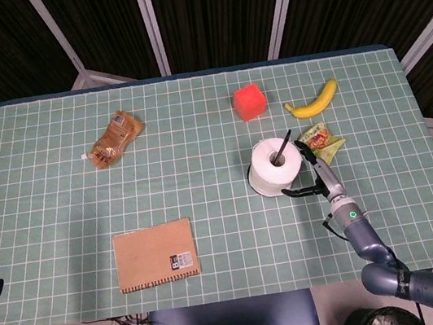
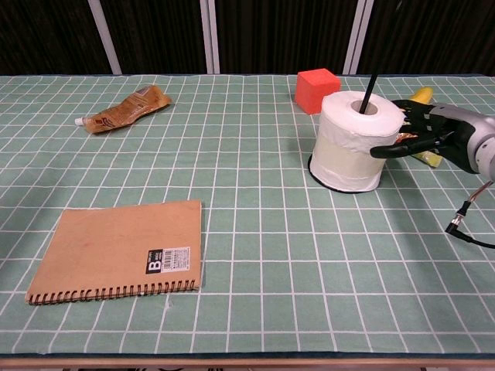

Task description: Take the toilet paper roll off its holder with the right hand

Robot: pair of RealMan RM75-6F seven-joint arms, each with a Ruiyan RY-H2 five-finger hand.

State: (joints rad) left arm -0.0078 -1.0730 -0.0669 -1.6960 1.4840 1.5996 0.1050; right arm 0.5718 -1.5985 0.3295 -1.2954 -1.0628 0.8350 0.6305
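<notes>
Tabletop: roll [image 2: 353, 139] seemingly touching hand [image 2: 421, 130].

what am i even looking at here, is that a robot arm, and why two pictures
Yes. It is a two-armed robot with humanlike hands, and both pictures come from its own cameras: one on the head looking down, one at chest height looking across the table. The right hand has its fingers spread beside the toilet paper roll, which sits on a holder's black rod; it holds nothing yet. Also lying there: a brown notebook, a red cube, a banana, a snack packet and a brown pouch.
</notes>
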